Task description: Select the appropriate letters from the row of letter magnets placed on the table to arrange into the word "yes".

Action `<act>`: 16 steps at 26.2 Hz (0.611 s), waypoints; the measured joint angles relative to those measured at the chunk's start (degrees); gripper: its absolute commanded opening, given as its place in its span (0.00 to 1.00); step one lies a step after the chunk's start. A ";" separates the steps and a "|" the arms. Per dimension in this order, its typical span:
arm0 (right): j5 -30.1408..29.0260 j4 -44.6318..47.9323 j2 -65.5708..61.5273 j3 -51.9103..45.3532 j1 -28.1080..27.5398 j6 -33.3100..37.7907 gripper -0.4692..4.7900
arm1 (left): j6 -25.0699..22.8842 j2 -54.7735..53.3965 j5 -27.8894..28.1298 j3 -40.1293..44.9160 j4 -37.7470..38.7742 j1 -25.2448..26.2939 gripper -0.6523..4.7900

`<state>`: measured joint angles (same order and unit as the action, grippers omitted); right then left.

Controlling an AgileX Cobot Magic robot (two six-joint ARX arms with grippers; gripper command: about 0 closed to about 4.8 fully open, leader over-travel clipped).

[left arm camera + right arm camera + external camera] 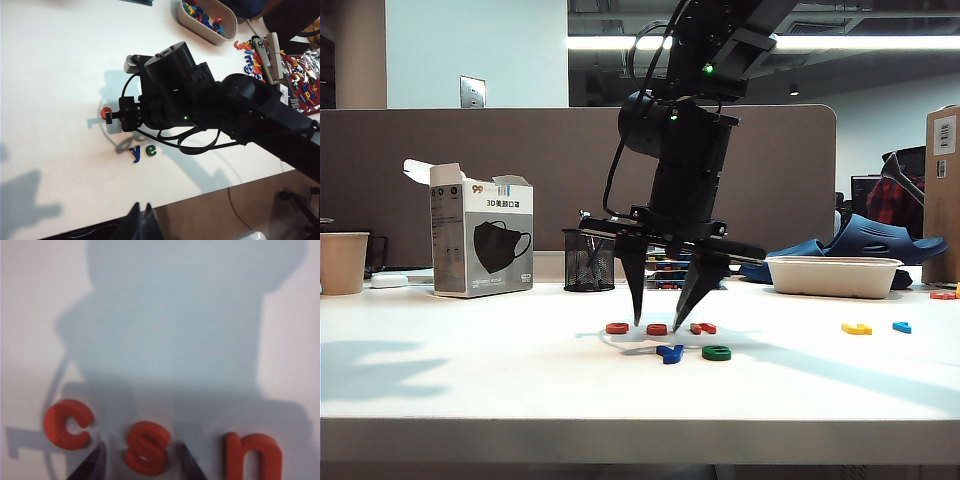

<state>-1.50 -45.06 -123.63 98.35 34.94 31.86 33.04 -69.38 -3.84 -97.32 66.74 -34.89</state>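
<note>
The right gripper (662, 318) points straight down over the table (470, 385), its arm dropping steeply from above to a bulky black wrist, with the two tapered fingers (636, 285) spread and their tips at or just above the surface. In the right wrist view the two dark tips stand on either side of the orange-red s (146, 447), each just beside it with a narrow gap showing, so the jaws bracket the letter without clamping it; nothing is grasped. Just outside one fingertip lies the orange-red c (67, 424), and just outside the other the orange-red n (251, 455), the three forming a short line across the gripper's opening. In the exterior view the dark blue y (669, 352) and the green e (716, 352) sit side by side just in front of the fingertips, nearer the table's front edge; the left wrist view shows them upright and adjacent, reading "ye". Well off to the side of the gripper rest the yellow magnet (856, 328) and the light blue magnet (901, 326). The left gripper (140, 225) appears only as a dark, blurred tip at the edge of its own wrist view, held well away from the letters; it is closed.
</note>
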 measured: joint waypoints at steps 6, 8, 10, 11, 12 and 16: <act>-0.02 -0.76 0.00 0.00 0.20 0.02 0.47 | 0.02 0.00 0.00 0.00 0.00 0.00 0.11; 0.00 -0.90 -0.20 0.15 0.26 -0.02 0.47 | 0.00 0.00 -0.02 0.00 0.00 0.00 0.11; 0.02 -0.90 -0.33 0.22 0.31 -0.02 0.46 | 0.00 0.00 0.00 0.00 0.00 0.00 0.11; 0.04 -0.90 -0.35 0.26 0.31 -0.02 0.46 | 0.02 0.00 0.00 0.00 0.00 0.00 0.11; 0.09 -0.90 -0.35 0.26 0.31 -0.02 0.46 | 0.02 0.00 0.00 0.00 0.00 0.00 0.11; 0.31 -0.90 -0.37 0.26 0.33 -0.02 0.43 | 0.02 0.00 0.00 0.00 0.00 0.00 0.11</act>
<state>-1.19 -45.95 -124.01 98.61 35.27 31.83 33.06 -69.38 -3.84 -97.32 66.74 -34.89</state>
